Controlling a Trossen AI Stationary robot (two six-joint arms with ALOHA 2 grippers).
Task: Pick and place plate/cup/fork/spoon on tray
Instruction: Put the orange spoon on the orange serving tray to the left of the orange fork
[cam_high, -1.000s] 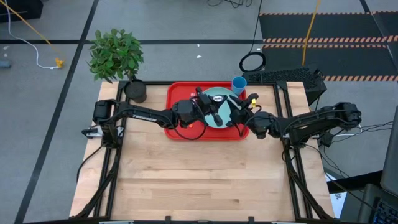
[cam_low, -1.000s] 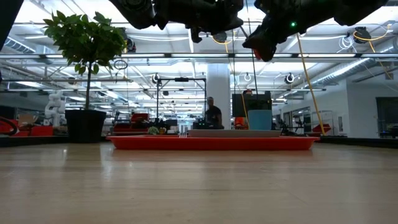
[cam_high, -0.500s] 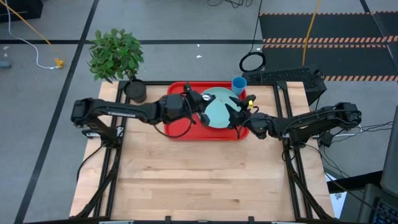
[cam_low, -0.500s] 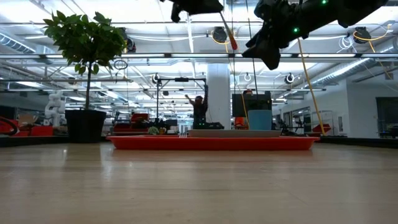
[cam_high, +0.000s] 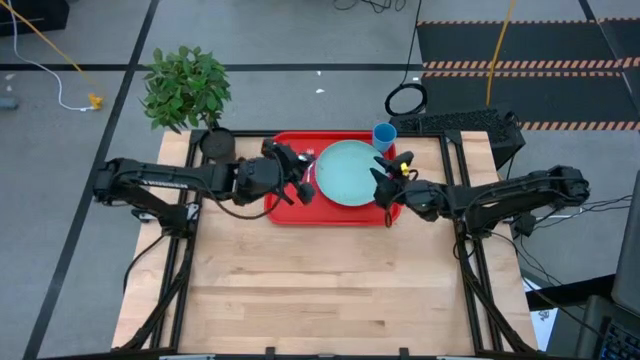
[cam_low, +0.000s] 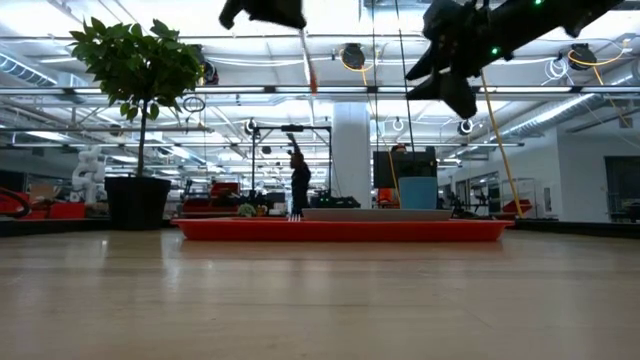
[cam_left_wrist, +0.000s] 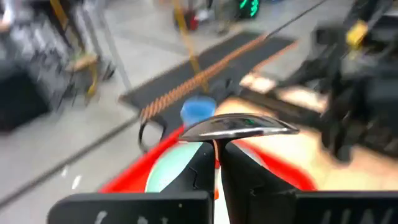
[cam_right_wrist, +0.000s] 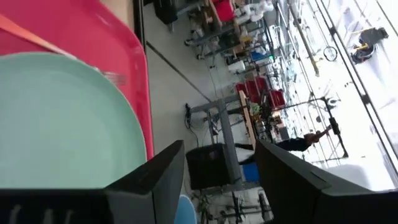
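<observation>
Retreated left tool (cam_high: 303, 186) (spoon (cam_left_wrist: 239, 127) wrist-visible)

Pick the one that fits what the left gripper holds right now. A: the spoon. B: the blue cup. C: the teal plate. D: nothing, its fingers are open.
A: in the left wrist view the left gripper is shut on the spoon, whose silver oval bowl sticks out just past the fingertips, while the plate lies on the red tray and the cup stands beside it.
</observation>
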